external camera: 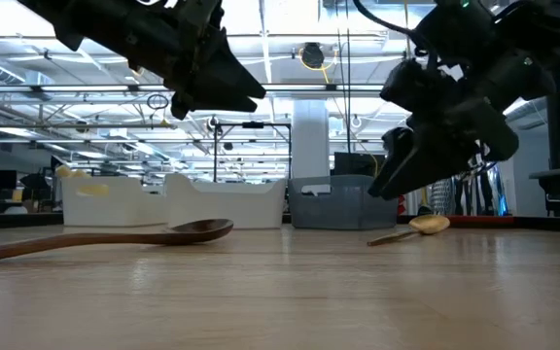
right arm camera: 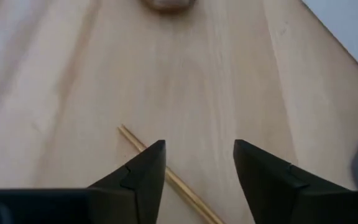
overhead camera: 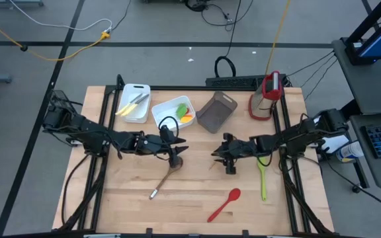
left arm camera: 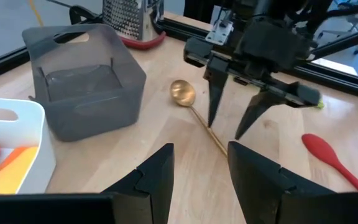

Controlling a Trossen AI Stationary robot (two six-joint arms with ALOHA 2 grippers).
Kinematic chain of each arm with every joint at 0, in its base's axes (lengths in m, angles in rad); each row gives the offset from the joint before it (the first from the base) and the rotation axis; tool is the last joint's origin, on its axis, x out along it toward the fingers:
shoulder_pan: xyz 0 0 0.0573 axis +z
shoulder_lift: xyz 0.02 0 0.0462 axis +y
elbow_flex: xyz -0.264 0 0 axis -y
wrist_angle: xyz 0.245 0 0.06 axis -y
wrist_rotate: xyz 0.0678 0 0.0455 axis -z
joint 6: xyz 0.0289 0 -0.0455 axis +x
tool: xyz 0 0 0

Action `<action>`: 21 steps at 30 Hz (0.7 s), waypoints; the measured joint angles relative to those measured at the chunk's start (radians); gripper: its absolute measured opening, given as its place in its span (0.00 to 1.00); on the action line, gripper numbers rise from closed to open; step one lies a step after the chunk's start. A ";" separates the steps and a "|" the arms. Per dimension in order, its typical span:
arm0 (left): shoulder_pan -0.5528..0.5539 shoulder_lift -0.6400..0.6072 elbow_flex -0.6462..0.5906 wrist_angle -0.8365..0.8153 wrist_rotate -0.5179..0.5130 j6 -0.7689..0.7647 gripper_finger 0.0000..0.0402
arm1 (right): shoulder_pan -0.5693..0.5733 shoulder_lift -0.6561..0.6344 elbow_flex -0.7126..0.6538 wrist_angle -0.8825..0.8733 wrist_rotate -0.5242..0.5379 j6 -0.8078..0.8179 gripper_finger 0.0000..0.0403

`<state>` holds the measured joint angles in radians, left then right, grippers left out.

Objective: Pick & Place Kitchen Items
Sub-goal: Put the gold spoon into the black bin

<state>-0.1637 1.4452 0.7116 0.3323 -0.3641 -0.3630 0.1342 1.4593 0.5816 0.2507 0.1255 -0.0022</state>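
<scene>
Over the gold spoon [left arm camera: 183, 93], the right gripper [left arm camera: 232, 124] is hanging fingers spread, while the left gripper [overhead camera: 174, 147] is hovering parted near the wooden spoon [overhead camera: 165, 177].

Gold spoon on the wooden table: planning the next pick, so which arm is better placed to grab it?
Right, probably. The right gripper hangs open directly over the slim gold spoon, its thin handle passing between the fingers. The left gripper is open too, but sits above the brown wooden spoon.
</scene>
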 joint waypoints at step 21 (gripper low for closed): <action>0.001 0.000 -0.001 -0.018 -0.003 0.027 0.38 | -0.268 0.000 0.000 -0.221 -0.443 -0.272 0.52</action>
<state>-0.1631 1.4452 0.7109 0.3147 -0.3672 -0.3357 -0.1341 1.4593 0.5816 0.0297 -0.3172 -0.2740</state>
